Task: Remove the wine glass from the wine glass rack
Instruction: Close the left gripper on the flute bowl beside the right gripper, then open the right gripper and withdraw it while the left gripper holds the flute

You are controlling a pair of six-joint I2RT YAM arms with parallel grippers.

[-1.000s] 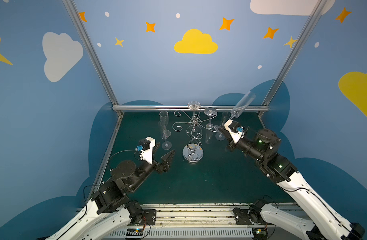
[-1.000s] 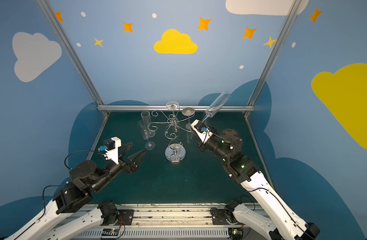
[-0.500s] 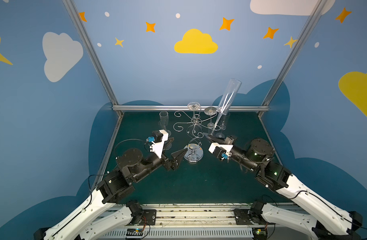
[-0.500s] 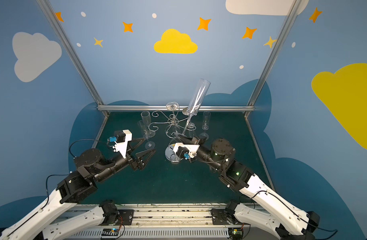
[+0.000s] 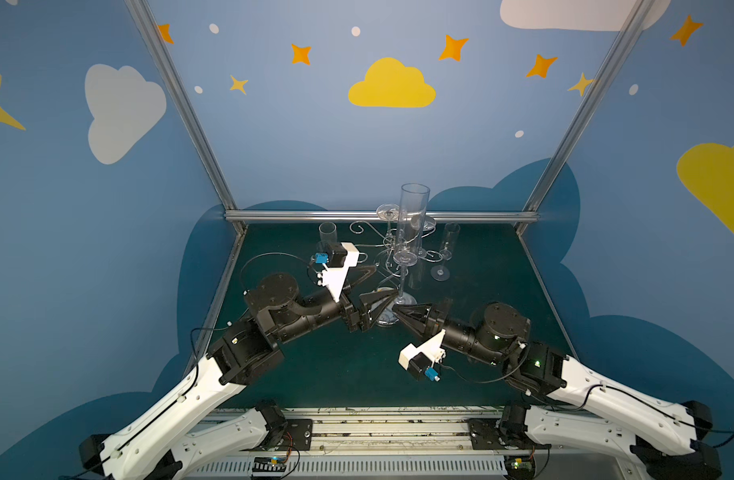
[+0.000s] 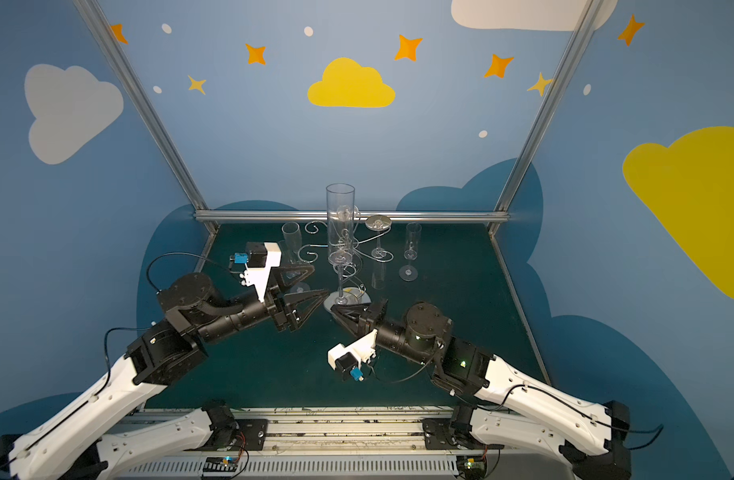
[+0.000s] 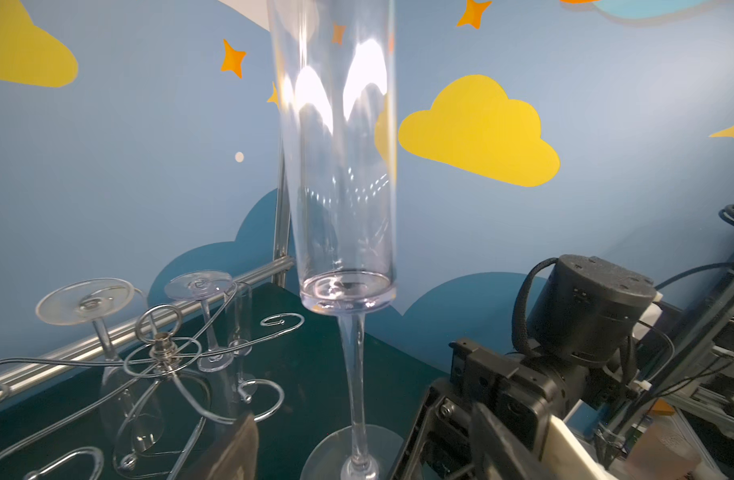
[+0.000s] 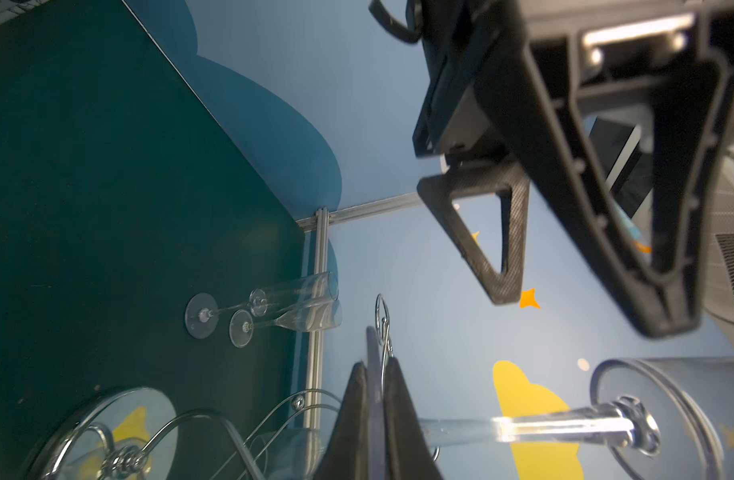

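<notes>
Standing upright, the wine glass (image 5: 411, 226) has its foot pinched in the right gripper (image 5: 397, 311). Left gripper (image 5: 384, 282) gapes empty alongside.

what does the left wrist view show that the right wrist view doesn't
Only left wrist: the right arm's black wrist joint and the upturned feet of two hanging glasses on the wine glass rack. Only right wrist: the right gripper shut on the wine glass's foot, the open left gripper, and two flutes standing on the table. Both: the wine glass's stem and bowl, and the rack's wire scrolls.
</notes>
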